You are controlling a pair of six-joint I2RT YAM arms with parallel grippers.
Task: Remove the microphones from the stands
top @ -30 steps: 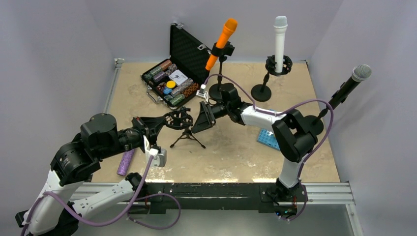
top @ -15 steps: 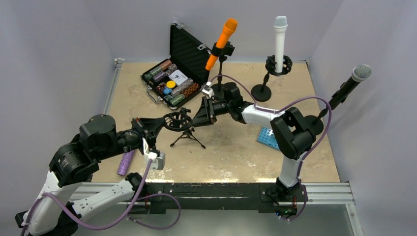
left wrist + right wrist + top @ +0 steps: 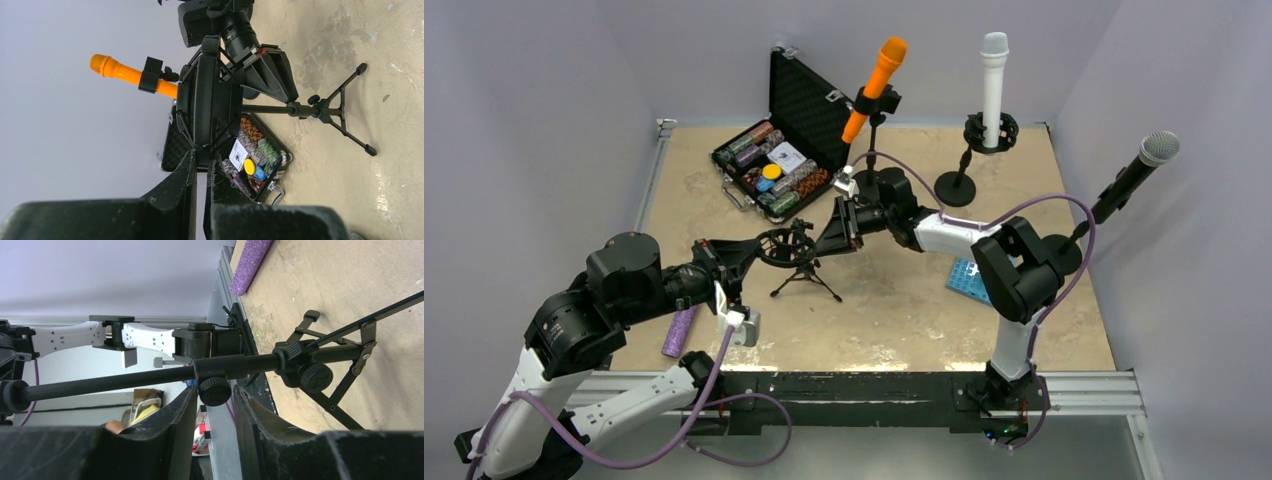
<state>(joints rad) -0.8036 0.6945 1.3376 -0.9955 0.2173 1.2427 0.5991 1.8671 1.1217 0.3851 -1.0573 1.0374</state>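
Note:
A small black tripod stand (image 3: pixel 806 282) stands mid-table, and its shock-mount ring (image 3: pixel 786 245) holds no microphone. A purple microphone (image 3: pixel 679 330) lies flat on the table at the left, and it also shows in the right wrist view (image 3: pixel 250 265). My left gripper (image 3: pixel 754 247) is shut on the rim of the ring (image 3: pixel 205 95), with the fingertips (image 3: pixel 192 165) pinching its edge. My right gripper (image 3: pixel 816 245) is closing round the clamp knob (image 3: pixel 215 391) on the stand's pole (image 3: pixel 125 381), one finger on each side of it.
An open black case of poker chips (image 3: pixel 774 170) sits at the back. An orange microphone (image 3: pixel 876 85), a white one (image 3: pixel 993 85) and a black one with a silver head (image 3: pixel 1139 170) stand on their own stands behind and to the right. A blue flat item (image 3: pixel 969 280) lies under the right arm.
My right gripper has moved a little toward the back and narrowed round the knob. My left gripper and the ring have barely moved.

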